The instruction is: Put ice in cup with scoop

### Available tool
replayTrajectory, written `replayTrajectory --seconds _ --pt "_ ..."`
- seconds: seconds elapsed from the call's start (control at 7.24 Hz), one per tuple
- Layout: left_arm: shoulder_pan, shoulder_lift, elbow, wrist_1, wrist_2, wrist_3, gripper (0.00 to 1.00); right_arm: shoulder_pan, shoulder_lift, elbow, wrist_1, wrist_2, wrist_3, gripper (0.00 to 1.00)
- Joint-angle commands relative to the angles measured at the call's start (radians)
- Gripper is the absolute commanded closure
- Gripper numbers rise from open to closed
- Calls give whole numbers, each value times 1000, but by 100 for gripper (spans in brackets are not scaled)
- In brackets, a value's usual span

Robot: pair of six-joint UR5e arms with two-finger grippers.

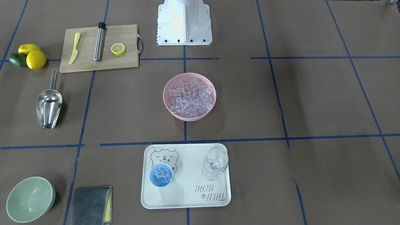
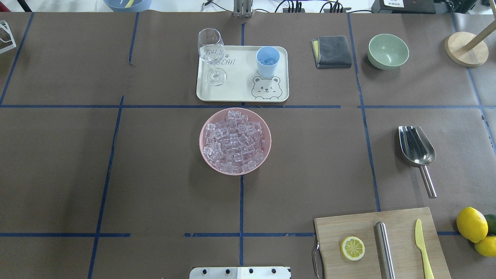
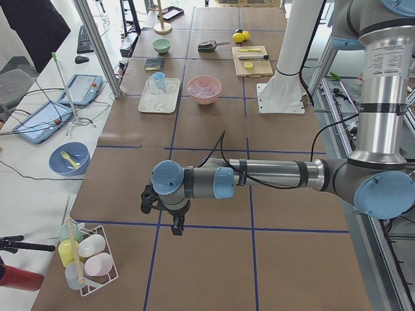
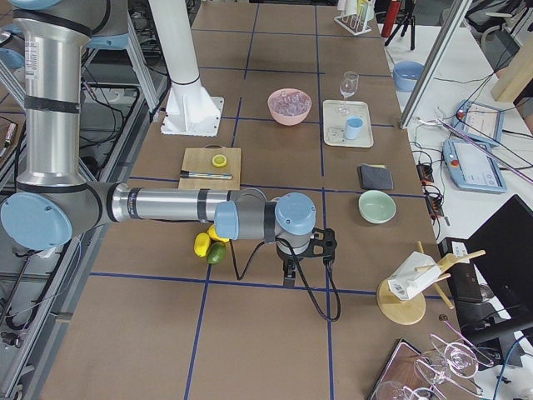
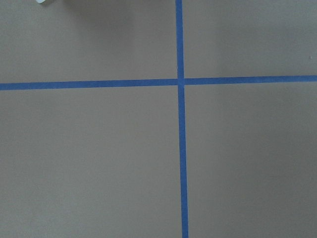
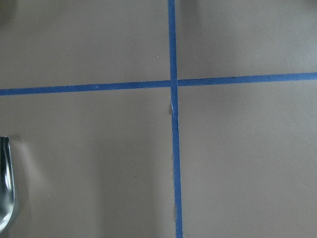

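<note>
The ice (image 1: pixel 190 97) fills a pink bowl (image 2: pixel 205 155) at the table's middle. The light-blue cup (image 1: pixel 161 175) stands on the cream tray (image 2: pixel 240 83) and holds a few ice cubes; it also shows in the overhead view (image 2: pixel 267 61). The silver scoop (image 2: pixel 417 146) lies flat on the table on my right side, handle toward me; it is empty in the front view (image 1: pixel 49 106). Its edge shows in the right wrist view (image 6: pixel 5 193). My left gripper (image 3: pixel 175 223) and right gripper (image 4: pixel 287 271) hang over bare table far out at the ends. They are both wide open.
A wine glass (image 2: pixel 211 54) stands on the tray. A cutting board (image 2: pixel 364 228) holds a lemon half (image 2: pixel 352 248), a steel cylinder (image 2: pixel 384 248) and a yellow knife (image 2: pixel 422 248). Lemons (image 2: pixel 471 224), a green bowl (image 2: pixel 388 51) and a grey cloth (image 2: pixel 331 51) lie to the right.
</note>
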Motion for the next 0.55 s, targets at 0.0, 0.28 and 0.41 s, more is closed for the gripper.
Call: replayTrajectory --seconds 0.0,0.28,0.41 --pt "0 -1 -1 -32 0 -36 0 0 1 0 0 0 1 0" --pt "0 11 13 -112 8 -90 0 0 1 -1 0 0 1 0" --pt "0 11 12 -112 11 -89 0 0 1 -1 0 0 -1 0"
